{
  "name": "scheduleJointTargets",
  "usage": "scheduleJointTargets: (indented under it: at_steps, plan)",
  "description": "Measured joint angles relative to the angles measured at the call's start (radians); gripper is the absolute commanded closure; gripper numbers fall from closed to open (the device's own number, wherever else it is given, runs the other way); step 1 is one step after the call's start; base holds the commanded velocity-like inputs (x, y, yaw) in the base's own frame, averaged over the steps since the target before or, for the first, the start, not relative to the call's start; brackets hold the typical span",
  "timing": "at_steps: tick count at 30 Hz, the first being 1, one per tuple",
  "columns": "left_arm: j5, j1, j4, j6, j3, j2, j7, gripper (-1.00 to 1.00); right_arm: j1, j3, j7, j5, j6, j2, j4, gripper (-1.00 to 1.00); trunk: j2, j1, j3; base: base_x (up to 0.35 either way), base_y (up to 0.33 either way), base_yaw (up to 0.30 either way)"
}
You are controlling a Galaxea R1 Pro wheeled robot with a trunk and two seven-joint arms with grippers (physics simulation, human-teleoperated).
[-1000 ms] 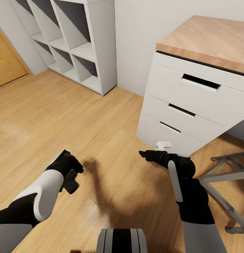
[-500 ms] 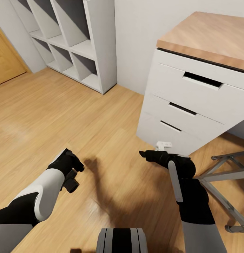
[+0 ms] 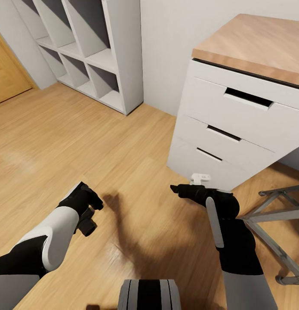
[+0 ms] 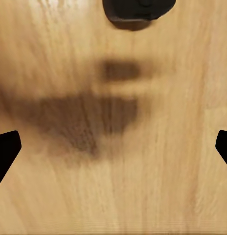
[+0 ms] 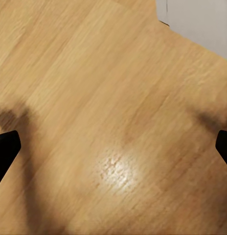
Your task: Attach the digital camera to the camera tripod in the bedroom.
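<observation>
The digital camera and the camera tripod are out of view. I am in the bedroom, looking down at its light wood plank floor (image 3: 80,142). My left gripper (image 3: 90,212) hangs low over the floor at the lower left. In the left wrist view the left gripper (image 4: 113,152) is open, its black fingertips (image 4: 6,149) spread wide over bare planks. My right gripper (image 3: 177,188) points left and down near the foot of the desk. In the right wrist view the right gripper (image 5: 113,152) is also open, with only floor between its fingertips (image 5: 5,147).
A white desk (image 3: 235,129) with a wood top and three drawers stands at the right. White cube shelves (image 3: 97,56) line the far wall, with a wooden door (image 3: 7,73) at the left. A small grey metal stool frame (image 3: 274,219) sits at the lower right.
The whole picture shifted slightly a second ago, so the camera moved. Both arms hold the same pose and both grippers stay open.
</observation>
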Motion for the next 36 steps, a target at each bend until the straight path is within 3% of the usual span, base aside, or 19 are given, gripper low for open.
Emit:
scheduleJointTargets:
  at_steps: [36]
  plan:
    - [0.002,-0.042,0.0,0.025,0.001,0.004,-0.002,-1.0,0.001,0.015,0.0,0.0,0.002,0.005,0.0,-1.0,0.0,0.0,0.0,0.0,0.0,0.0]
